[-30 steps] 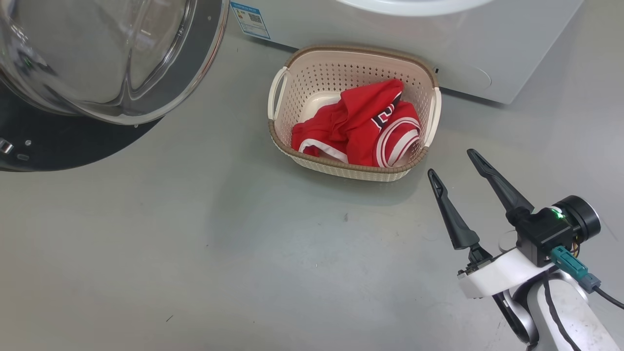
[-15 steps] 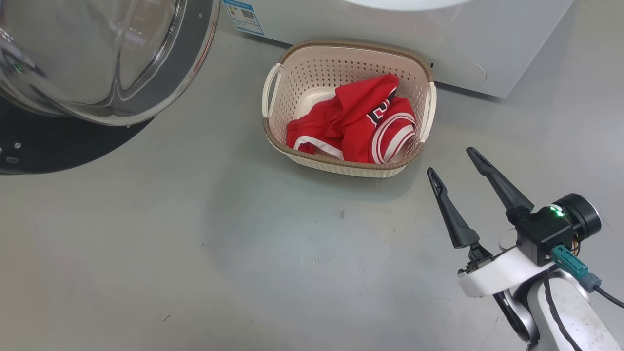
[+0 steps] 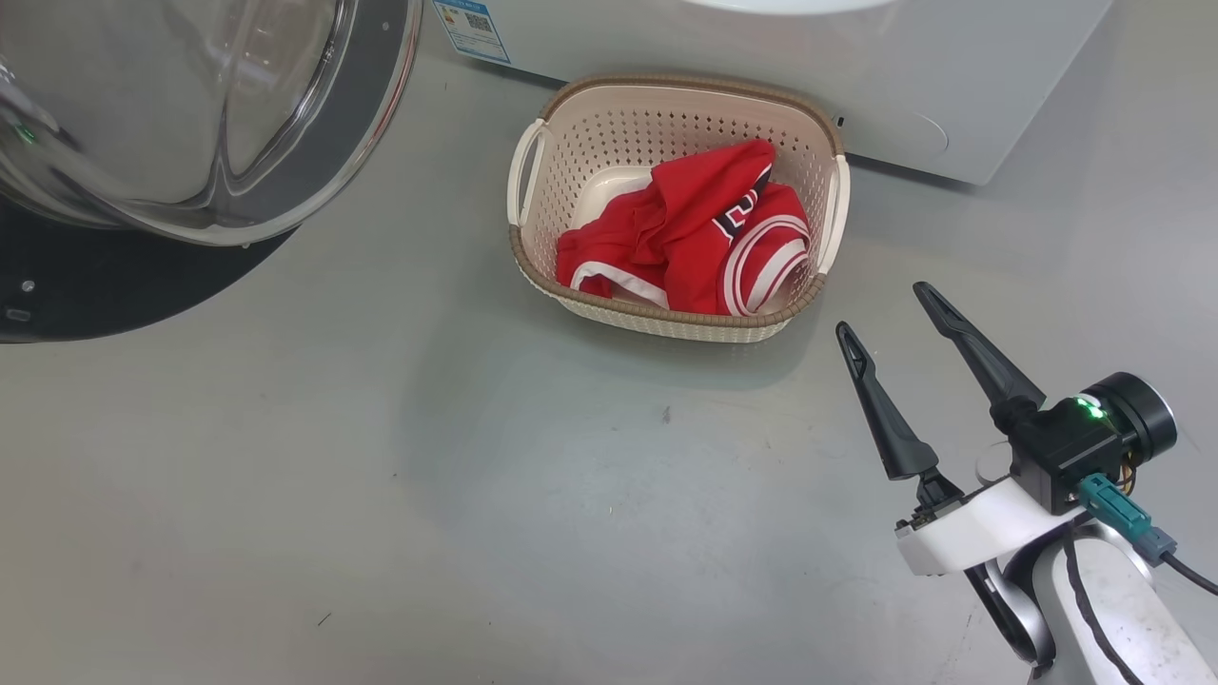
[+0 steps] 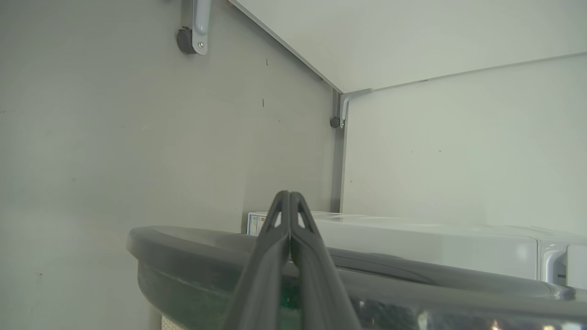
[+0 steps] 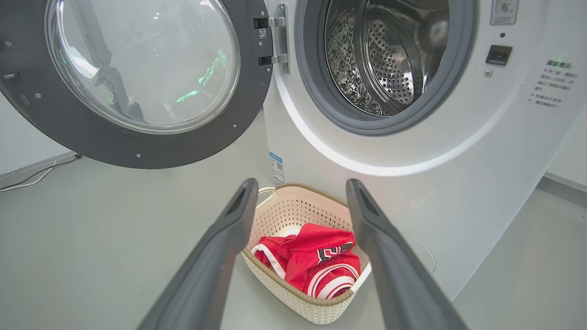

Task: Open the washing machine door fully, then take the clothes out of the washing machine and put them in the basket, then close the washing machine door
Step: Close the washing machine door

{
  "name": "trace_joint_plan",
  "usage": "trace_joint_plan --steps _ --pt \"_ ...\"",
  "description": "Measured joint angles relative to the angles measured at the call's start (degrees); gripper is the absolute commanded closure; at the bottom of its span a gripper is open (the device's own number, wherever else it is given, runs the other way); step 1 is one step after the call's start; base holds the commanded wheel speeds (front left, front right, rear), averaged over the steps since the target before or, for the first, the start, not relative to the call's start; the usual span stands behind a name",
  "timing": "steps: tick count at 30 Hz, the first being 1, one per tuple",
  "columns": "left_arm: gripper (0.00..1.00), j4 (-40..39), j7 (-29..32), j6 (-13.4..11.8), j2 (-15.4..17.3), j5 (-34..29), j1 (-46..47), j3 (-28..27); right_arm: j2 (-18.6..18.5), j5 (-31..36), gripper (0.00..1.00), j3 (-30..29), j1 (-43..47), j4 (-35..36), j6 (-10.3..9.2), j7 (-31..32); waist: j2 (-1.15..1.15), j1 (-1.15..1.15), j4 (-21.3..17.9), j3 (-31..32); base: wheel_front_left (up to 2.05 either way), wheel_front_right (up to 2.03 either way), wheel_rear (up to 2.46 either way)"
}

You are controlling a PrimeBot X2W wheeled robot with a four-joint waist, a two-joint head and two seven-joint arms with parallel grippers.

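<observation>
The washing machine (image 5: pixel 458 174) stands with its steel drum (image 5: pixel 385 59) showing bare metal. Its washing machine door (image 5: pixel 137 78) is swung wide to the left, and in the head view the glass bowl (image 3: pixel 190 105) sits at the top left. On the floor against the machine's front stands the basket (image 3: pixel 666 319), with the red clothes (image 3: pixel 695 247) bunched inside. My right gripper (image 3: pixel 882 308) hovers open and holds nothing, just right of the basket and pointing toward it. My left gripper (image 4: pixel 289 197) is shut, fingers pressed together over the door's dark rim (image 4: pixel 183 238).
Grey floor (image 3: pixel 381 476) spreads in front of the basket and under the door. A white cable (image 5: pixel 27 178) runs along the wall base at the left. A white partition on small castors (image 4: pixel 185 39) stands beyond the door.
The whole head picture has slid slightly up and left, so the camera moved. The right gripper stays open in the same spot. The basket and clothes lie as before.
</observation>
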State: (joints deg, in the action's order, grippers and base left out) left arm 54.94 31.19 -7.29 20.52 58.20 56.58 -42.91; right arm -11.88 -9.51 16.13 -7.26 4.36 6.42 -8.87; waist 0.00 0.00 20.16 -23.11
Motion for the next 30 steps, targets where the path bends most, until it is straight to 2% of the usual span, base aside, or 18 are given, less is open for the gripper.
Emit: trace_joint_plan --steps 12,19,30 --pt "1.00 0.58 4.64 0.13 -0.15 0.74 0.71 0.41 -0.03 -0.09 0.00 -0.03 -0.56 -0.08 0.00 0.00 0.00 0.00 0.40 0.41 0.00 0.00 0.00" --pt "1.00 1.56 7.67 2.15 -1.68 0.80 0.44 1.09 0.00 -0.13 0.00 -0.34 -0.81 -0.27 -0.01 -0.29 0.00 0.00 0.52 0.96 0.00 0.00 0.00" --pt "1.00 2.27 13.03 7.04 -4.43 1.25 -3.34 3.42 0.59 -0.80 0.00 -0.52 -0.82 -1.67 -0.04 -1.01 0.00 0.00 0.90 3.18 0.00 0.00 0.00"
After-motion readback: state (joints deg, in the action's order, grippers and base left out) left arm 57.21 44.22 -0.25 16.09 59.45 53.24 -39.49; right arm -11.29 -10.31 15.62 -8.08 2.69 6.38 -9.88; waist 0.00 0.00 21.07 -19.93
